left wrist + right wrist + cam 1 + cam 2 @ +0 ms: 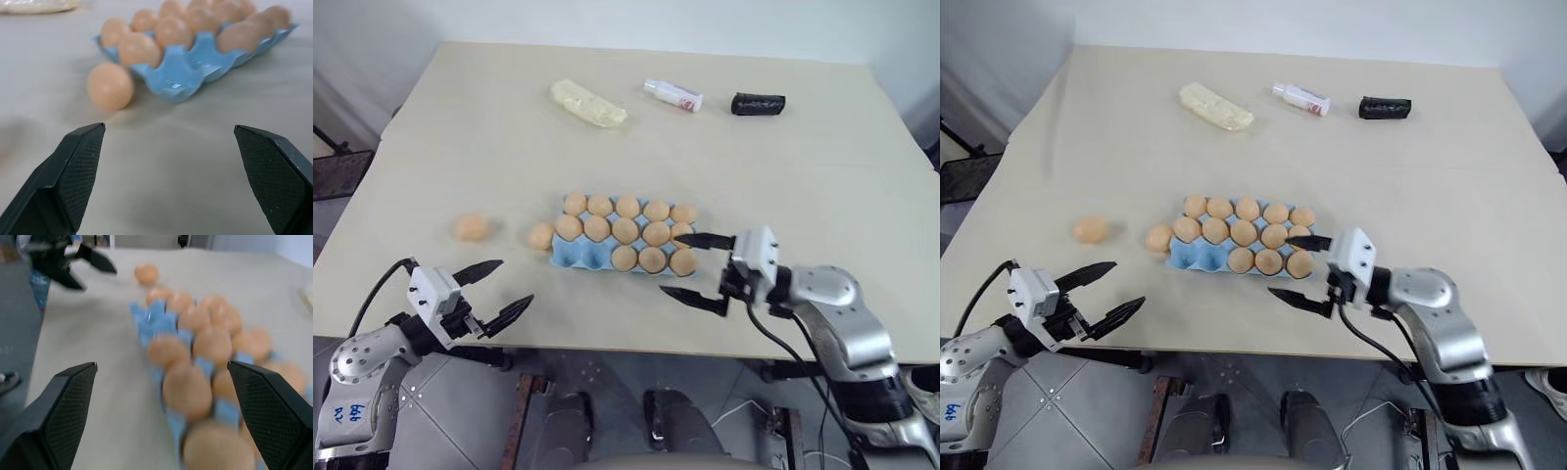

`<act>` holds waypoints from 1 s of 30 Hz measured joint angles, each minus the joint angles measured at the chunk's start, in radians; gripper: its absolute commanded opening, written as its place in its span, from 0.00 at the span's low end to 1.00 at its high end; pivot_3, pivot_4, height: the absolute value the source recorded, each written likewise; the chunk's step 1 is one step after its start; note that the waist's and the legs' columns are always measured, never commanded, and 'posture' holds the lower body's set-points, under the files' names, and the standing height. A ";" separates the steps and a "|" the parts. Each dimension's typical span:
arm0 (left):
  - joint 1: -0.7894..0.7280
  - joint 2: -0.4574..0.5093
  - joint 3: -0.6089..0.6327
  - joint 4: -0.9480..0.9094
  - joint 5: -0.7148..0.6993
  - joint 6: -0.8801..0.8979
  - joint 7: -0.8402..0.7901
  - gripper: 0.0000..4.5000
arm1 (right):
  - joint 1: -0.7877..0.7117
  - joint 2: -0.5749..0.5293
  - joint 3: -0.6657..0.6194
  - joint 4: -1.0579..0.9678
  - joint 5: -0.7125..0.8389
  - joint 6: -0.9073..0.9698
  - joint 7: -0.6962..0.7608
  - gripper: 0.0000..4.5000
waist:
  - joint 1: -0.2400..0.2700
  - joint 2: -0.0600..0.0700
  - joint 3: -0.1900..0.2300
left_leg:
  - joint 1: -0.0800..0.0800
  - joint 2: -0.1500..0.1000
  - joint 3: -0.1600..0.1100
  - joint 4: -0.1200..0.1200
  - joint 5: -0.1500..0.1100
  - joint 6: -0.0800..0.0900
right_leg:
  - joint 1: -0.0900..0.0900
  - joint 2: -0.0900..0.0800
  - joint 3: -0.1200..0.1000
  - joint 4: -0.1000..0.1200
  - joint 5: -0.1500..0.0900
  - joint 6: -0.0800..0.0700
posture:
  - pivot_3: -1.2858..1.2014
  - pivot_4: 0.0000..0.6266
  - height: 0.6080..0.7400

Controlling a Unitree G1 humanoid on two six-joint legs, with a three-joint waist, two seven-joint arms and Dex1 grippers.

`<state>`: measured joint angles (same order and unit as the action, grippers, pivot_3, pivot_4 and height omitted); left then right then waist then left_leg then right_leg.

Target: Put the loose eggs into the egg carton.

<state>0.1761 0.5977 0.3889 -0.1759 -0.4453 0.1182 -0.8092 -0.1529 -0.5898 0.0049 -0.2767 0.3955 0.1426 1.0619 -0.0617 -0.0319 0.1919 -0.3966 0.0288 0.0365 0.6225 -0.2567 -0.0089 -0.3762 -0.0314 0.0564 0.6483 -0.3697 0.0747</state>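
We read this as a bare test room or lab: plain beige table (509,147) against white walls, grey tiled floor (470,411), loose cables (803,392) trailing near its edge.

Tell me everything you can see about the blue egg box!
The egg carton is a light blue moulded tray without a lid, lying flat on the table's near half. Tan eggs fill most cups; two cups at its near left corner sit empty. One loose egg rests against its left end. The open right gripper hovers beside its right end.
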 measured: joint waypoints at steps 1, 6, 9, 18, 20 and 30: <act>0.005 -0.011 0.016 0.008 0.000 0.000 0.021 1.00 | 0.027 -0.001 -0.012 0.000 0.002 -0.017 0.005 1.00 | -0.001 0.000 0.000 | 0.000 0.001 0.000 0.000 0.000 0.000 | 0.000 0.001 0.000 0.001 0.000 0.000 | 0.52 0.24 1.00; 0.023 -0.060 0.049 0.030 -0.004 0.018 0.105 1.00 | 0.087 0.025 -0.052 -0.022 0.011 -0.124 -0.010 1.00 | 0.004 0.000 0.000 | 0.006 0.001 0.000 0.002 0.001 -0.001 | 0.004 0.002 0.001 0.006 0.000 0.000 | 0.52 0.24 1.00; -0.013 -0.082 0.030 0.025 -0.004 0.048 0.147 1.00 | 0.118 0.036 -0.049 -0.030 -0.001 -0.166 -0.025 1.00 | 0.011 0.000 0.000 | 0.007 0.001 0.000 0.005 0.001 -0.001 | 0.007 0.001 0.000 0.006 0.000 0.000 | 0.52 0.24 1.00; -0.230 -0.098 -0.046 0.102 0.011 0.108 0.210 1.00 | 0.135 0.038 -0.043 -0.026 -0.026 -0.184 -0.065 1.00 | 0.015 0.000 0.000 | 0.007 0.000 0.000 0.005 0.002 -0.001 | 0.007 0.000 -0.001 0.006 0.001 0.000 | 0.52 0.24 1.00; -0.418 -0.121 -0.130 0.206 0.054 0.135 0.228 1.00 | 0.117 0.041 -0.027 -0.029 -0.033 -0.185 -0.076 1.00 | 0.040 0.000 0.000 | 0.005 0.001 -0.001 0.007 0.004 -0.001 | 0.005 0.000 -0.004 0.009 0.001 0.000 | 0.52 0.24 1.00; -0.628 -0.164 -0.233 0.373 0.133 0.142 0.260 1.00 | 0.124 0.045 -0.009 -0.079 -0.017 -0.164 -0.106 1.00 | 0.021 -0.001 0.000 | 0.005 0.003 0.004 0.007 0.002 -0.002 | 0.004 0.003 0.000 0.008 0.002 0.003 | 0.52 0.24 1.00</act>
<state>-0.4518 0.4340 0.1560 0.1969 -0.3124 0.2602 -0.5488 -0.0287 -0.5450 -0.0041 -0.3554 0.3783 -0.0211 0.9554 -0.0411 -0.0331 0.1915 -0.3917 0.0314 0.0409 0.6292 -0.2548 -0.0112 -0.3725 -0.0288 0.0564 0.6566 -0.3677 0.0775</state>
